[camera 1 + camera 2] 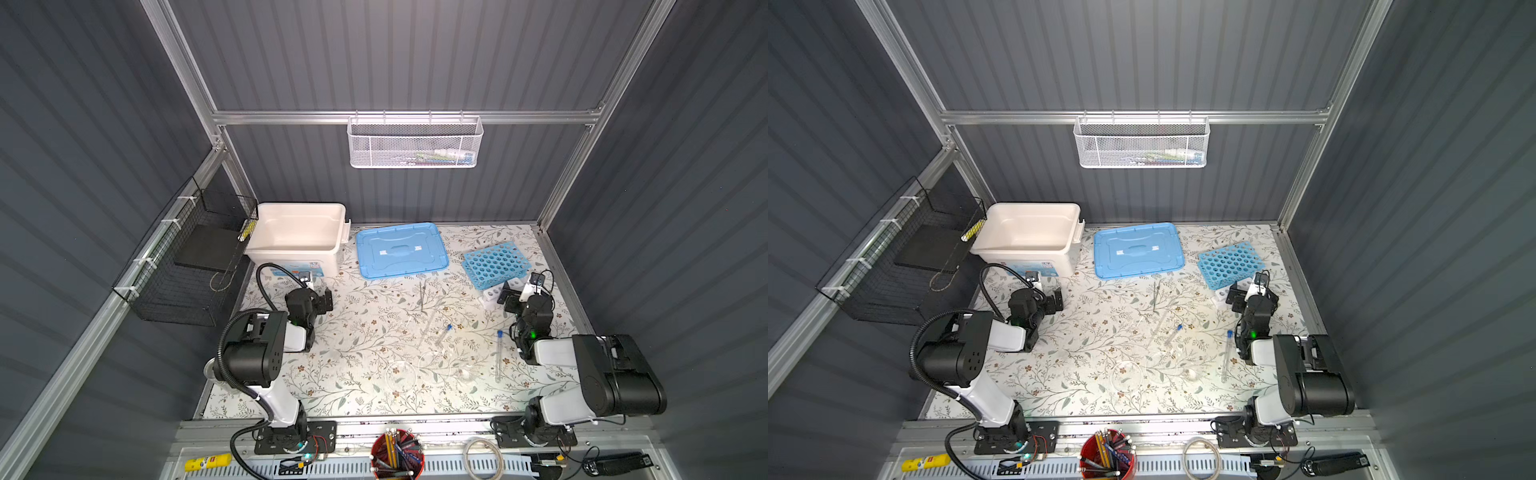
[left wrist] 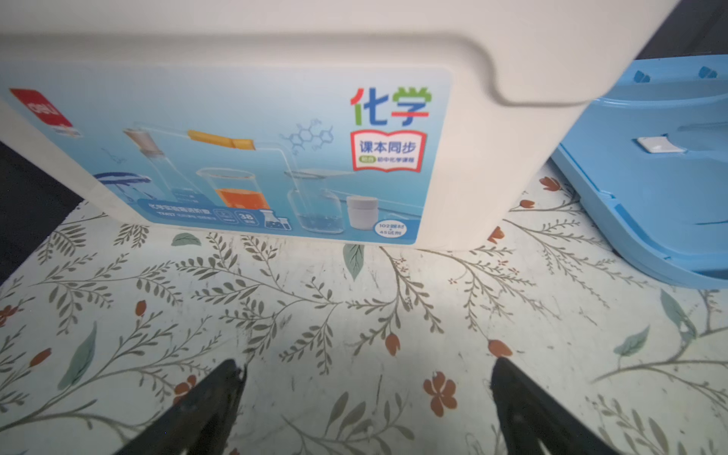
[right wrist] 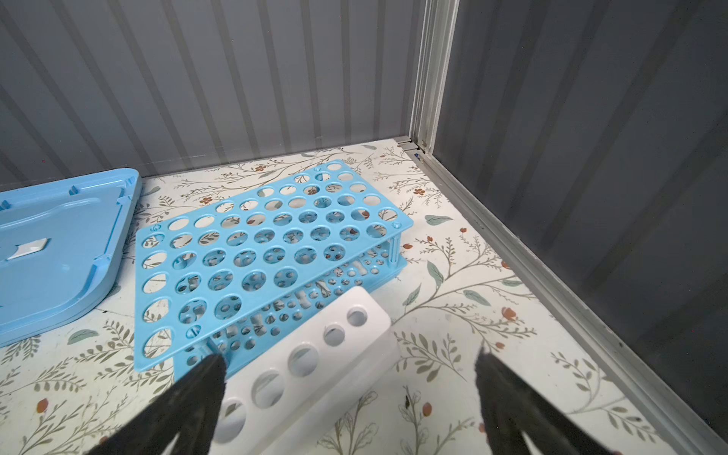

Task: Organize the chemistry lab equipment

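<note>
- Right gripper (image 3: 350, 359): jaws are spread wide, nothing is held; pointed at the blue tube rack (image 3: 268, 252) & white rack (image 3: 315, 354).
- Left gripper (image 2: 366, 374): spread wide too, empty, faced at the white bin (image 2: 492, 157).
- Nearest blue-capped test tube (image 1: 498, 357) is laid flat on the mat (image 1: 353, 332), left of the right gripper's wrist, by the right arm; long way front-to-back, cap twd the racks.
- Glass dishes (image 1: 401, 375) are hardly made out; no tube is seen in wrist views.

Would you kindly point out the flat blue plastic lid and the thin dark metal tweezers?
flat blue plastic lid (image 1: 401, 250): in a top view, on its central handle recess.
thin dark metal tweezers (image 1: 422, 297): in a top view, mid-shaft.
</note>
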Robot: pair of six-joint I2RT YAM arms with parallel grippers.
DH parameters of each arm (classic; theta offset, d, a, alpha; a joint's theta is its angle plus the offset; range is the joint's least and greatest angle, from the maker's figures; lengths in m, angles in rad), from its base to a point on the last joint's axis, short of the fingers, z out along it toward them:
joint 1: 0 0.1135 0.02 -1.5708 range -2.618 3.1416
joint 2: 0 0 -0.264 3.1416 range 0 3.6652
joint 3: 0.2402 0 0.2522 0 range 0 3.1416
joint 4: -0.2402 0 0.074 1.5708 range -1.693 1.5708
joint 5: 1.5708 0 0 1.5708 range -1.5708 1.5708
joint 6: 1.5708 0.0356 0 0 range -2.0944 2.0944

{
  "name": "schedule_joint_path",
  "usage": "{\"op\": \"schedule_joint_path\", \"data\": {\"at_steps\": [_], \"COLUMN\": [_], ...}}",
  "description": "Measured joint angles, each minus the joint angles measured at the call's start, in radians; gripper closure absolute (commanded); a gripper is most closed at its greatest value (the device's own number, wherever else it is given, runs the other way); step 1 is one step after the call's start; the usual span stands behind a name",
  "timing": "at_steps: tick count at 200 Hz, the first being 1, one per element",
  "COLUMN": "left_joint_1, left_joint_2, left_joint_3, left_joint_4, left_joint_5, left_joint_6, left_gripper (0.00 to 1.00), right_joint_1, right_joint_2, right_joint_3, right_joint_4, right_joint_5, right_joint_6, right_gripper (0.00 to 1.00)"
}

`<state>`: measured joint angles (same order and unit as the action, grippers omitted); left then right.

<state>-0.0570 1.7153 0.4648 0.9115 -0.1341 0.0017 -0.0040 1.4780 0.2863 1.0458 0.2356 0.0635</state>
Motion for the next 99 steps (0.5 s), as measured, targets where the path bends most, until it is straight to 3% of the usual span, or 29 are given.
{"op": "schedule_joint_path", "data": {"at_steps": [99], "left_joint_1": [0.0], "left_joint_2": [0.0], "left_joint_3": [0.0], "left_joint_4": [0.0], "left_joint_5": [0.009], "left_joint_6": [0.006], "left_gripper": [0.0], "right_joint_1": [0.0], "right_joint_2": [0.0], "right_joint_3": [0.0], "right_joint_4": [0.0], "right_joint_5": [0.0], "right_joint_6": [0.0], "right_gripper": [0.01]}}
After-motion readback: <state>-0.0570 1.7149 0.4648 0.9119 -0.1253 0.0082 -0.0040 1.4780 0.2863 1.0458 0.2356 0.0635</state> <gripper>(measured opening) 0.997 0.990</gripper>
